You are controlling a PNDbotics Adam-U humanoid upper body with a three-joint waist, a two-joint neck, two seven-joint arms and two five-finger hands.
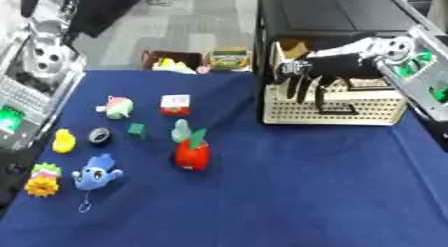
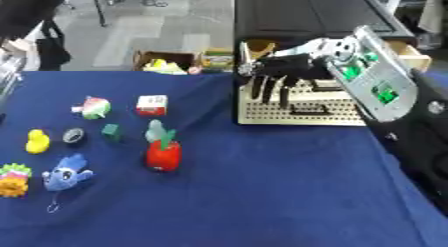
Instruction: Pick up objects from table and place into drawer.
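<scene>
Right hand [image 2: 278, 71] hangs over the open drawer [image 2: 302, 108], fingers [image 2: 262, 88] pointing down, apart, nothing in them, prob. a drop spot just served. Toys wait on the desk [image 2: 262, 191], well left of the fingers: red tomato [image 2: 164, 155], blue plush [image 2: 66, 173], yellow duck [image 2: 37, 141]. Left hand partly in view.

Stereo head cameras look down from near at the blue tabletop [image 1: 289, 191]; both views share the toys and open drawer [image 1: 337, 103].
</scene>
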